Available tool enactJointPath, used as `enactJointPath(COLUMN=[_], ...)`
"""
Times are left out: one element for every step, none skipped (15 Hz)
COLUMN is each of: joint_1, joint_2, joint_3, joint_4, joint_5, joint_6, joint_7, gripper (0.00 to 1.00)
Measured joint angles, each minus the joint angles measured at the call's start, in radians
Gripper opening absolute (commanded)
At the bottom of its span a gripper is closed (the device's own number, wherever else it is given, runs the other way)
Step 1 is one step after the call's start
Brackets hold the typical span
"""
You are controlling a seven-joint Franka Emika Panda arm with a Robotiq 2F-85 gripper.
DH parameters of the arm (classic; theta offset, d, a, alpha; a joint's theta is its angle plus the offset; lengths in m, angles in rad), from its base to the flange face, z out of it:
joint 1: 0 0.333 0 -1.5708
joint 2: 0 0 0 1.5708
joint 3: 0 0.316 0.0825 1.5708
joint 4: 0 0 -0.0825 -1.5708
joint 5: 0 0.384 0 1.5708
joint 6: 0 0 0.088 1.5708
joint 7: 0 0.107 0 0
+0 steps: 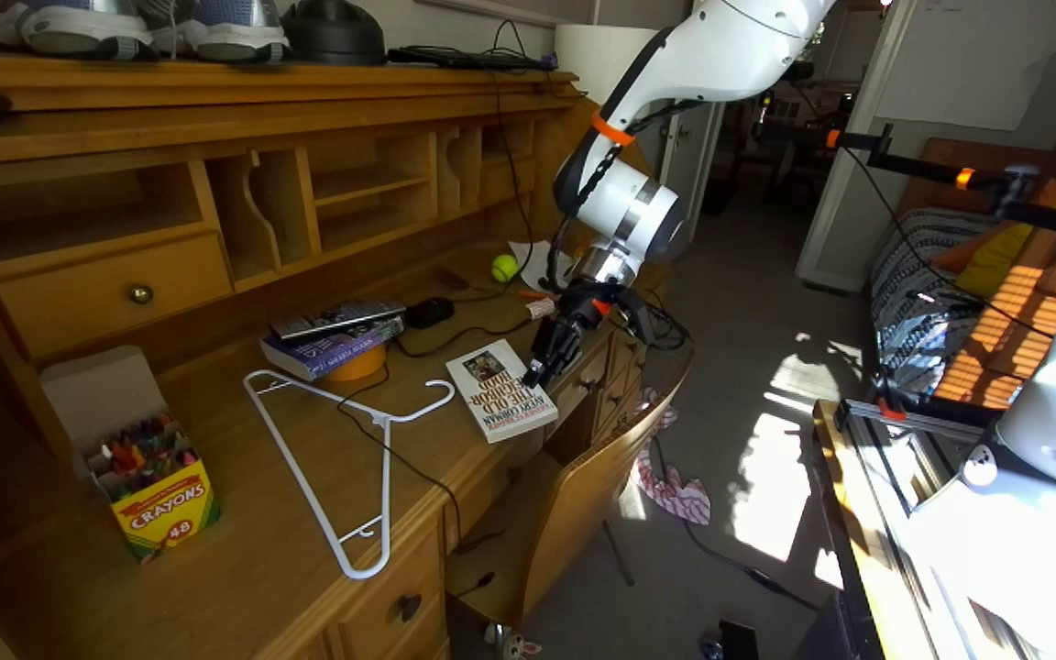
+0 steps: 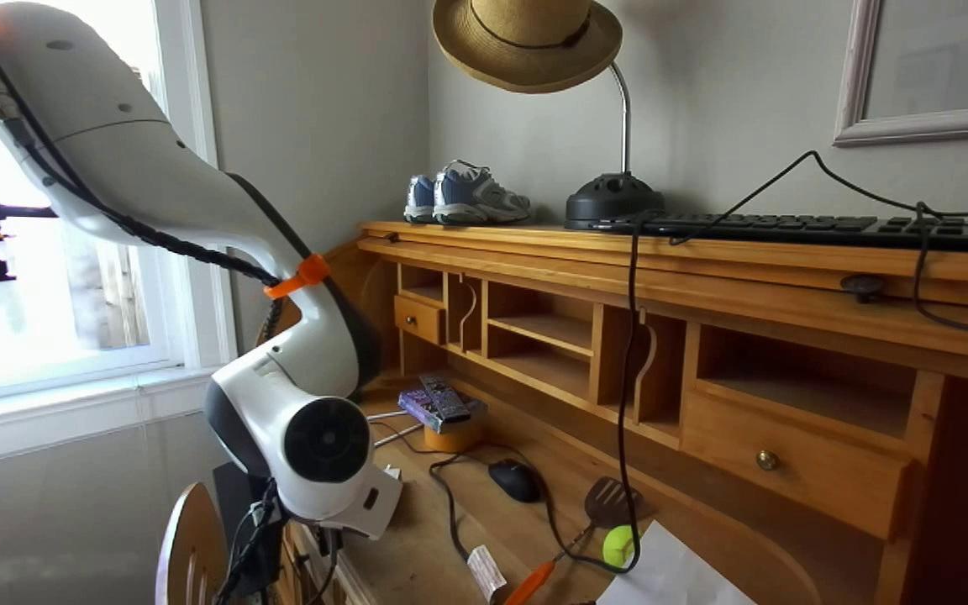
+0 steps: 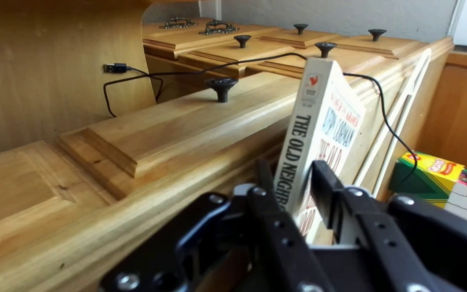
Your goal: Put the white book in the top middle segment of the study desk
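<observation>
The white book lies on the study desk [image 1: 308, 513] near its front edge, one corner at the edge. It shows in an exterior view [image 1: 500, 399] and in the wrist view [image 3: 298, 146]. My gripper [image 1: 542, 367] reaches over the spine side. In the wrist view my gripper [image 3: 292, 178] is partly open around the spine. One fingertip is over the cover, close to or touching it; a gap shows between the other fingertip and the spine. The top middle segment is in both exterior views [image 1: 372, 174] [image 2: 544, 323], holding nothing visible. An exterior view hides the gripper behind the arm.
A white hanger [image 1: 386, 495] and a crayon box [image 1: 161, 504] lie left of the book. A book stack [image 1: 340, 344], mouse [image 1: 429, 312] and cables are behind it. A tennis ball [image 1: 504, 268] and spatula [image 2: 614, 502] are farther along. A wooden chair [image 1: 583, 486] stands at the front edge.
</observation>
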Motion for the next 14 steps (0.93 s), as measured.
enactJointPath(joint_1=[-0.001,-0.002,-0.003,-0.003,-0.004,-0.004,-0.004,-0.004,-0.003,-0.003,-0.003,-0.002,0.0,0.004], joint_2=[0.0,0.0,0.0,0.0,0.0,0.0,0.0,0.0,0.0,0.0,0.0,0.0,0.0,0.0], joint_3=[-0.003,-0.006,-0.007,-0.009,-0.01,-0.01,-0.01,-0.01,-0.01,-0.01,-0.01,-0.01,-0.012,-0.015], joint_4=[0.003,0.006,0.008,0.009,0.01,0.011,0.012,0.013,0.013,0.014,0.014,0.014,0.014,0.011], joint_5=[0.003,0.006,0.007,0.01,0.012,0.015,0.019,0.023,0.026,0.027,0.028,0.027,0.021,0.013], joint_6=[-0.004,-0.006,-0.007,-0.008,-0.008,-0.008,-0.009,-0.01,-0.01,-0.01,-0.01,-0.011,-0.012,-0.012], joint_7=[-0.002,-0.003,-0.004,-0.004,-0.005,-0.006,-0.007,-0.007,-0.007,-0.007,-0.007,-0.007,-0.005,-0.004], gripper=[0.38,0.38,0.38,0.39,0.41,0.43,0.45,0.45,0.49,0.5,0.72,0.75,0.79,0.84])
